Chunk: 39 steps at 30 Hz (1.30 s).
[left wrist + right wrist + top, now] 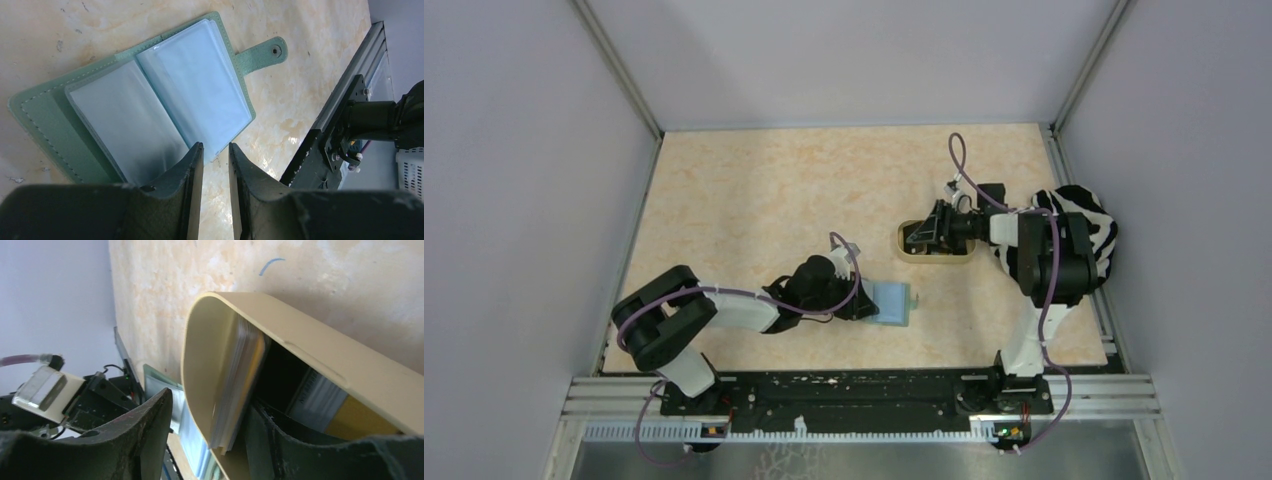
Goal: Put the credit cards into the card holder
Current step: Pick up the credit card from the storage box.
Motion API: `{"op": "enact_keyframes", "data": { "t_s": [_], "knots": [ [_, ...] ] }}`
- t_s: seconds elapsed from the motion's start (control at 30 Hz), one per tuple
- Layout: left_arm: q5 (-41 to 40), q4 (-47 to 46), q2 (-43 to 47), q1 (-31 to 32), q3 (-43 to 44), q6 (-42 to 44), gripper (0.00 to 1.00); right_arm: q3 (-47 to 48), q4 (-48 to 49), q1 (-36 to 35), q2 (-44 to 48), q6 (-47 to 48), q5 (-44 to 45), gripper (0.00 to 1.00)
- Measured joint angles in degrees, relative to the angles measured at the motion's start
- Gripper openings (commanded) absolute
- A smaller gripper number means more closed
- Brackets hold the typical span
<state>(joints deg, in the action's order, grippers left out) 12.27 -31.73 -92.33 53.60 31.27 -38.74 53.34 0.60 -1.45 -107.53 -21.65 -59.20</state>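
The card holder [892, 303] lies open on the table, pale green with clear blue-tinted sleeves [150, 100] and a snap strap [265, 50]. My left gripper [216, 145] stands at its near edge, jaws a narrow gap apart with only table showing between them; one fingertip [196, 150] overlaps a sleeve. My right gripper [210, 400] is open at the tan tray [320, 355]. Both fingers are on the inner side of the tray's end wall. A stack of credit cards [240, 380] leans against that wall between the fingers. More cards, grey and yellow [320, 400], lie in the tray.
A zebra-patterned cloth bundle [1084, 225] sits at the table's right edge behind the right arm. Aluminium rails [345, 85] border the table, with grey walls on three sides. The tray [934, 255] stands right of centre, a short way behind the card holder.
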Motion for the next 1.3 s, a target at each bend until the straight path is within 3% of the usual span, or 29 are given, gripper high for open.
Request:
{"op": "enact_keyframes", "data": {
  "t_s": [0.27,0.7,1.13,1.3],
  "knots": [
    [0.0,0.42,-0.24,0.0,0.87,0.0,0.31,1.03,-3.23,-1.07,0.0,0.81,4.57,0.47],
    [-0.07,0.48,-0.15,0.0,0.92,0.0,0.31,1.03,-1.9,-0.85,-0.72,-0.92,3.85,0.43],
    [-0.07,0.48,0.55,0.0,0.61,0.0,0.31,1.07,-3.43,5.75,-0.35,-0.9,0.59,0.41],
    [-0.07,0.48,0.55,-0.02,0.61,-0.02,0.31,1.07,-4.13,5.7,-0.35,-0.44,0.59,0.3]
  ]
}}
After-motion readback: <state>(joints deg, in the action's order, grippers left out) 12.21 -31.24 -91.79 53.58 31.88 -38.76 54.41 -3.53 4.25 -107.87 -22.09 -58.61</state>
